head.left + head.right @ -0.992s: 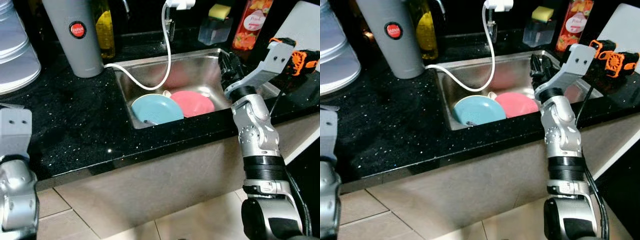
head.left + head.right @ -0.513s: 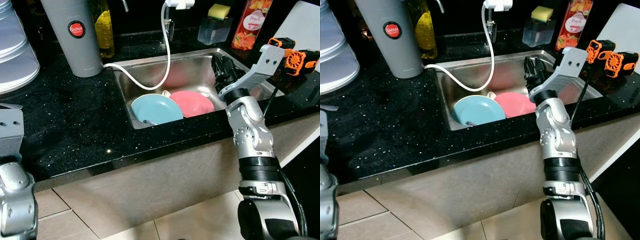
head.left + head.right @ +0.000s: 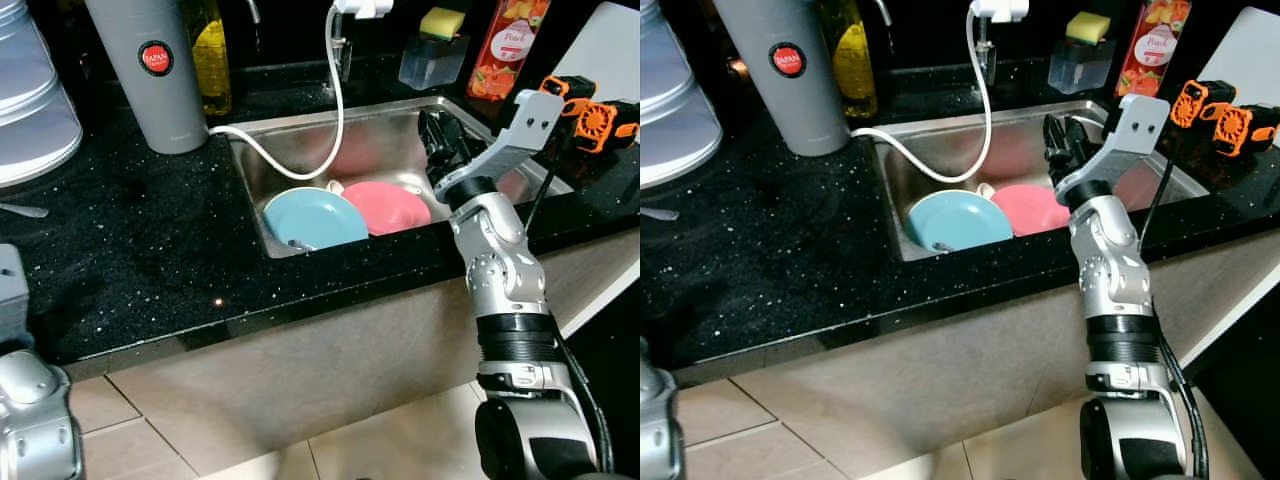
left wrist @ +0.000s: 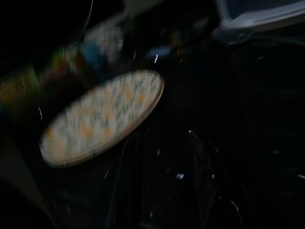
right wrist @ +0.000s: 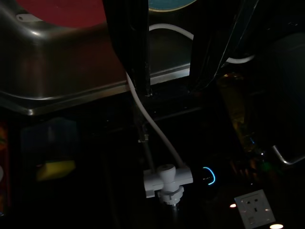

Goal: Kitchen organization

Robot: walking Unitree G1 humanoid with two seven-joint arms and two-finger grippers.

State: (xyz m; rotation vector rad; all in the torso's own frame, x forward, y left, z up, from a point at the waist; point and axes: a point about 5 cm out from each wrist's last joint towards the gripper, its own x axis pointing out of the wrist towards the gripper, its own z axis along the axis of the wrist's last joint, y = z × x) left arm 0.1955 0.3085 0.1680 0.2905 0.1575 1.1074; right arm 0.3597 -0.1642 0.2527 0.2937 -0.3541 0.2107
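Two plates in the sink (image 3: 300, 140), blue plate (image 3: 313, 218), pink plate (image 3: 386, 206), right gripper (image 3: 443, 142) above (fingers parted, empty)

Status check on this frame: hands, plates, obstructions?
Right hand open, empty, over the sink. Left arm moving. Blue plate and pink plate in basin. White hose hangs across sink.
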